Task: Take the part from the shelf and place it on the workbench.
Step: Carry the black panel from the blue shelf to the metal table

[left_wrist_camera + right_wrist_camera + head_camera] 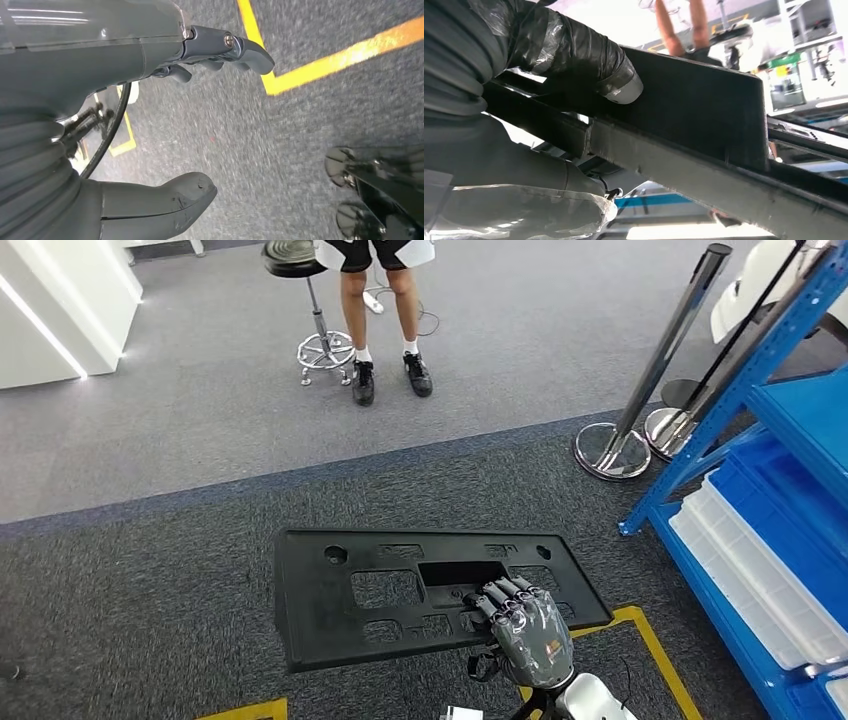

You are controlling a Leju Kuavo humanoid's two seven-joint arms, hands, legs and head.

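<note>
The part (400,590) is a flat black plastic panel with several cut-outs, held level above the carpet in the head view. My right hand (525,632) grips its near edge, fingers hooked over the top beside the middle opening. From the right wrist, the part (704,115) runs across the picture as a dark rail, with the right hand (549,55) wrapped round it from both sides. My left hand (150,100) hangs over grey carpet, its thumb and fingers apart and holding nothing.
A blue shelf rack (770,490) with white and blue trays stands at the right. Two chrome stanchions (625,430) stand beside it. A person (385,310) stands ahead next to a stool (315,320). Yellow floor tape (660,660) lies under the part.
</note>
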